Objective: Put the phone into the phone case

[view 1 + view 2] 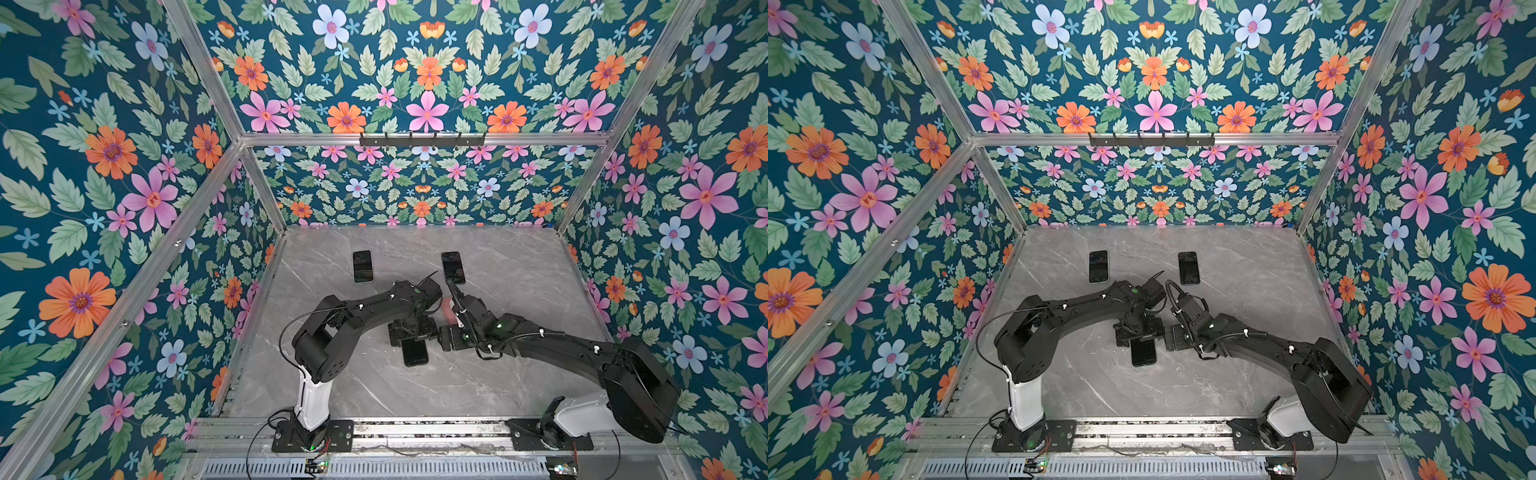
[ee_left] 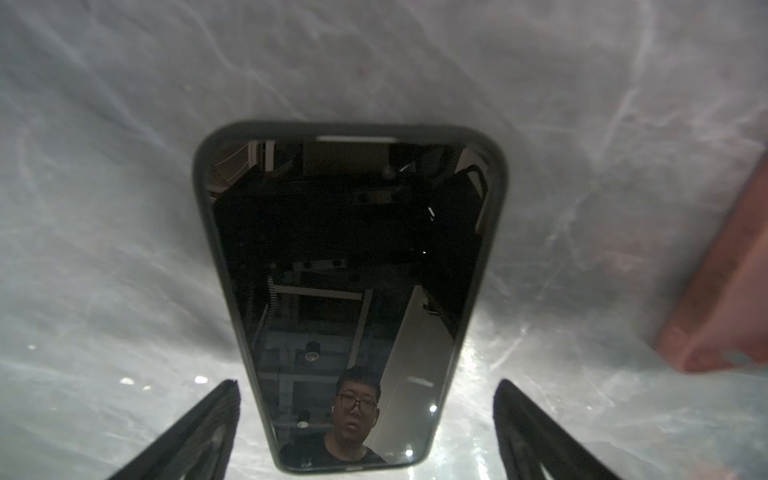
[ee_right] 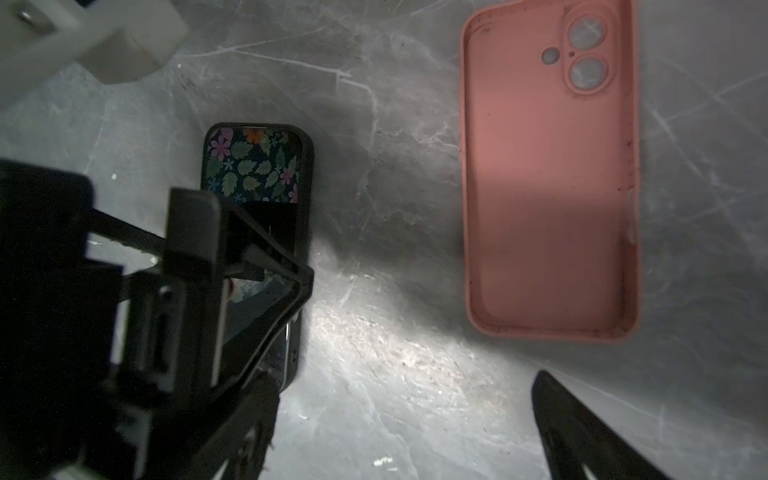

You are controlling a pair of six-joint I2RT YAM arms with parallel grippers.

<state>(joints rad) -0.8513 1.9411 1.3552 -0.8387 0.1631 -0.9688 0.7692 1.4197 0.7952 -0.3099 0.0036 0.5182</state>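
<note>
A black phone (image 2: 349, 270) lies screen-up and flat on the grey marble table, in both top views near the middle (image 1: 415, 353) (image 1: 1143, 353). My left gripper (image 2: 365, 384) hovers over its far end, open, with one finger on each side and neither touching it. The phone case (image 3: 548, 178) is pink and empty. It lies open side up beside the phone, and only a sliver of it (image 1: 446, 309) shows between the arms in a top view. My right gripper (image 3: 403, 378) is open over bare table between phone (image 3: 257, 199) and case, holding nothing.
Two more dark phones (image 1: 362, 266) (image 1: 452, 267) lie side by side at the back of the table. The two wrists sit close together at mid-table (image 1: 411, 332) (image 1: 442, 336). Flowered walls on an aluminium frame enclose the table (image 1: 519, 291).
</note>
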